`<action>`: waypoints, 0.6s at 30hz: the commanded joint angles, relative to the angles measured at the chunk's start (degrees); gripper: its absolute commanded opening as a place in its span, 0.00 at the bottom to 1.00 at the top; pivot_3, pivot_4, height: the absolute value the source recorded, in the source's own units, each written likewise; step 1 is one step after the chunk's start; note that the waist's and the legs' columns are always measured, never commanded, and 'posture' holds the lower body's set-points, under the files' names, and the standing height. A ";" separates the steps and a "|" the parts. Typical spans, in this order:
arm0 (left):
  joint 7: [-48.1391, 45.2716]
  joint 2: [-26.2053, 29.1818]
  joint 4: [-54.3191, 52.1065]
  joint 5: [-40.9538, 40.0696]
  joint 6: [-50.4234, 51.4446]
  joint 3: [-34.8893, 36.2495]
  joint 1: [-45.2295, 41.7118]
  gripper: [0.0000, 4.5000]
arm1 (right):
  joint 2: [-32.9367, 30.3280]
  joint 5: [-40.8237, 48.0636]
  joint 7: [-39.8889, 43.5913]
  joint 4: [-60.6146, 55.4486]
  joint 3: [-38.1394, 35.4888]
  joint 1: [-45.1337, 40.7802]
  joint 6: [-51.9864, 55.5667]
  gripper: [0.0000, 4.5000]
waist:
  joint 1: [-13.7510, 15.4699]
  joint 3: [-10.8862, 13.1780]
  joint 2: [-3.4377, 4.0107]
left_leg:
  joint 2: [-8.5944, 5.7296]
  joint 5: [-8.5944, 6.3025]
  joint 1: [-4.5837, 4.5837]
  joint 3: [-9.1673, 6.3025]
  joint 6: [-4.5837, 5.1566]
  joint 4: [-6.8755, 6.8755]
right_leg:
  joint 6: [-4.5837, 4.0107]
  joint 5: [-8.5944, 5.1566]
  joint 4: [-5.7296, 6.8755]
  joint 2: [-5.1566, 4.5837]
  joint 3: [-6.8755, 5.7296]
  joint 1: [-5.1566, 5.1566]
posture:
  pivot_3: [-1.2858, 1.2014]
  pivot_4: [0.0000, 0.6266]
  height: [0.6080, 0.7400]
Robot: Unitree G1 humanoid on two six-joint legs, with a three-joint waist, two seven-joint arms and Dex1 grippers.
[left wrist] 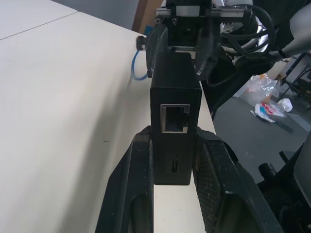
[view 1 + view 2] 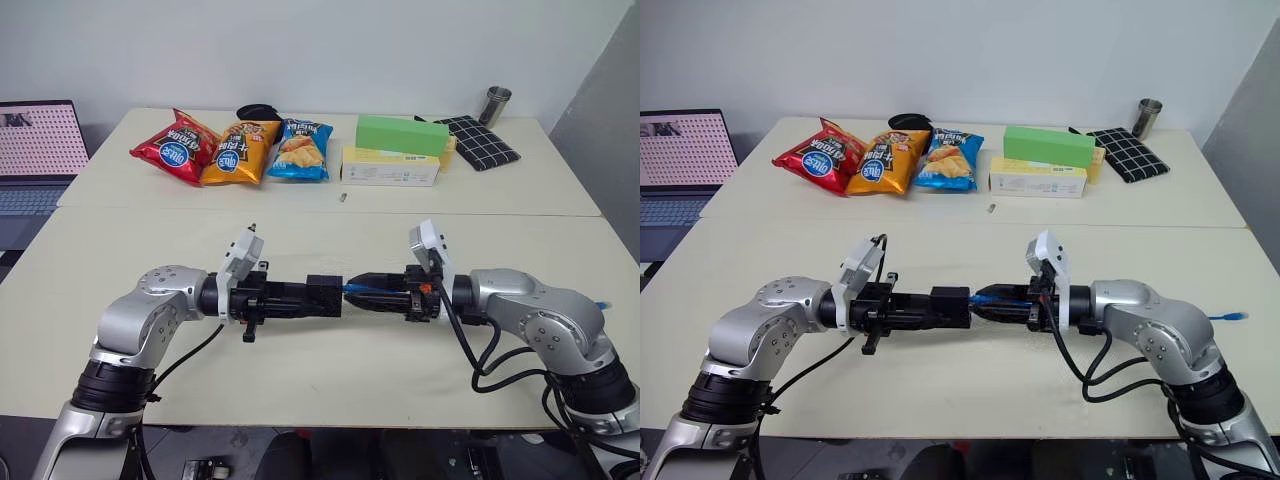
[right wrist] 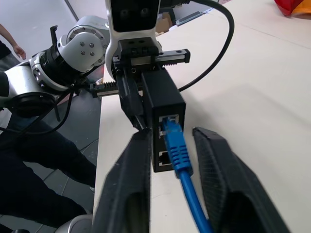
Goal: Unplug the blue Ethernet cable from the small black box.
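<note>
Now: L gripper (image 1: 175, 160) clamping small black box (image 1: 175, 102), R gripper (image 3: 170, 155) closing round blue Ethernet cable (image 3: 177, 150).

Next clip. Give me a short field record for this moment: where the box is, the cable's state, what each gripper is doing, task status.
box: small black box held above the table between the two arms
left gripper: jaws shut on the box's sides
cable: blue Ethernet cable, plug seated in the box's upper port
right gripper: jaws either side of the cable at the plug, a gap showing on each side
background: three chip bags, green box, laptop
status: not yet unplugged
</note>
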 commanded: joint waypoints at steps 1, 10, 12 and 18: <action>-0.71 0.98 -2.03 0.39 -1.37 -0.26 0.12 0.17 | 0.29 0.39 1.24 -1.11 -1.86 -1.04 0.51 0.07 | 0.00 0.00 0.00 | 0.00 0.00 0.00 0.00 0.00 0.00 | 0.00 0.00 0.00 0.00 0.00 0.00 | 0.52 0.24 1.00; -0.30 0.75 -2.79 -0.17 -1.05 -0.29 0.47 0.17 | -0.12 -1.22 3.32 -1.41 -1.19 -1.36 0.78 0.00 | 0.00 0.00 0.00 | 0.00 -0.01 0.00 0.00 0.01 -0.01 | 0.00 0.00 0.00 0.00 0.00 0.00 | 0.52 0.24 1.00; -0.26 0.74 -3.01 -0.26 -0.92 -0.31 0.58 0.17 | -0.22 -1.55 3.69 -1.39 -1.17 -1.41 0.84 0.00 | 0.00 0.00 0.00 | 0.00 -0.01 0.00 0.00 0.02 -0.01 | 0.00 0.00 -0.01 0.00 0.00 0.00 | 0.52 0.24 1.00; -0.15 0.66 -2.99 -0.30 -0.67 -0.46 0.56 0.17 | -0.29 -2.20 4.77 -1.10 -1.31 -1.49 1.16 0.00 | 0.00 0.00 0.00 | 0.00 -0.01 0.00 0.00 0.02 -0.01 | 0.00 0.00 -0.01 0.00 0.00 0.00 | 0.52 0.24 1.00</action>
